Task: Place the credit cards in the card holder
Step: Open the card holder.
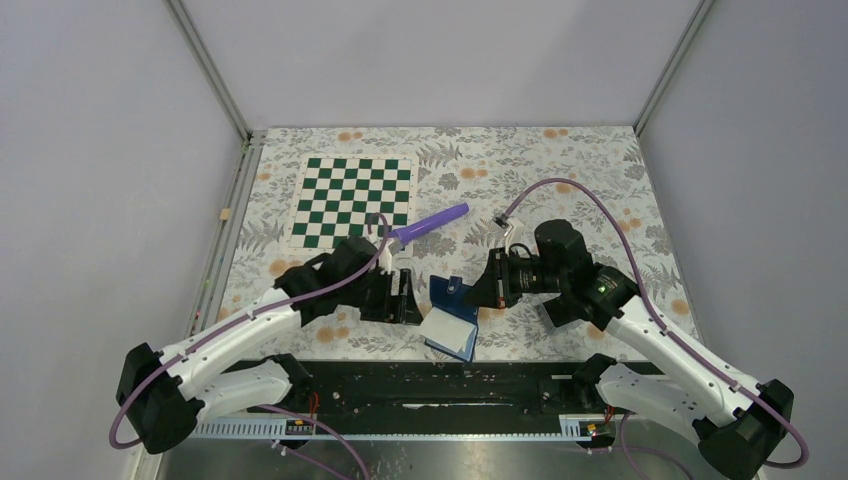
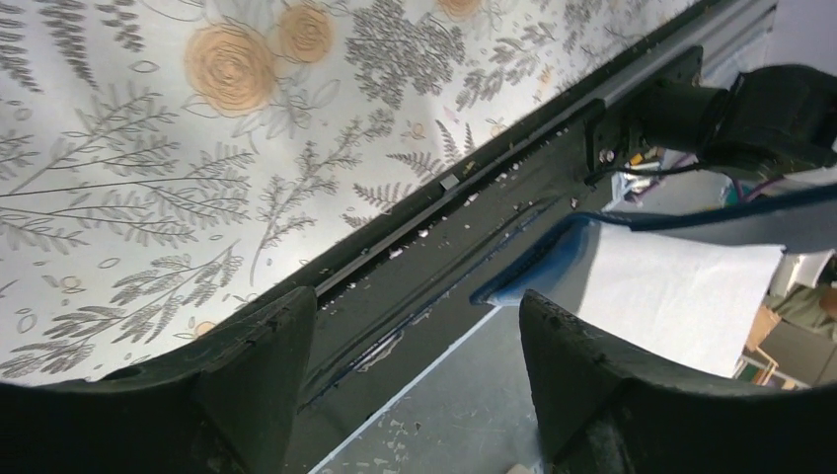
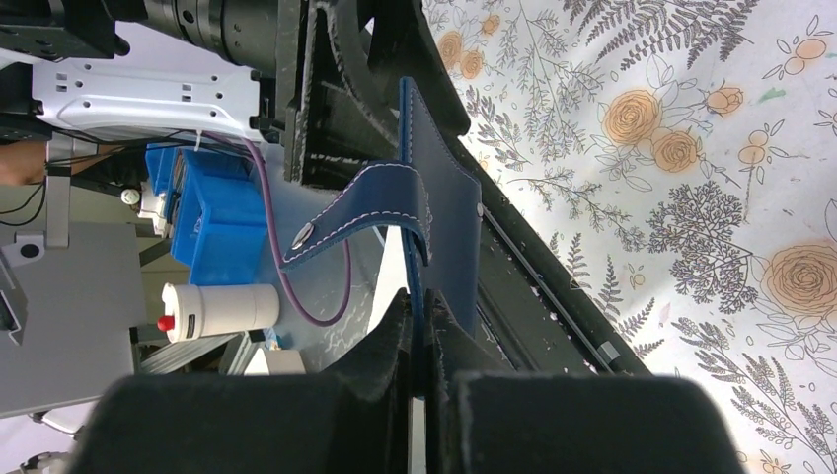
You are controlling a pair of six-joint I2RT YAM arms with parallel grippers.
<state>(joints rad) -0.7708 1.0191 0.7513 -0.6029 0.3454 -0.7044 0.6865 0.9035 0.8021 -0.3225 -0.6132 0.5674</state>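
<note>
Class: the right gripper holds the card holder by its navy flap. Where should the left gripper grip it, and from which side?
Probably the free pale inner panel, at its edge, coming from the left. The card holder is open, that panel faces the open left gripper, and the right gripper pinches the navy flap opposite.

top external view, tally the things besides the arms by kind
checkered board: 1
purple pen-like stick: 1
card holder: 1
dark box-like thing: 1
total: 4
</note>
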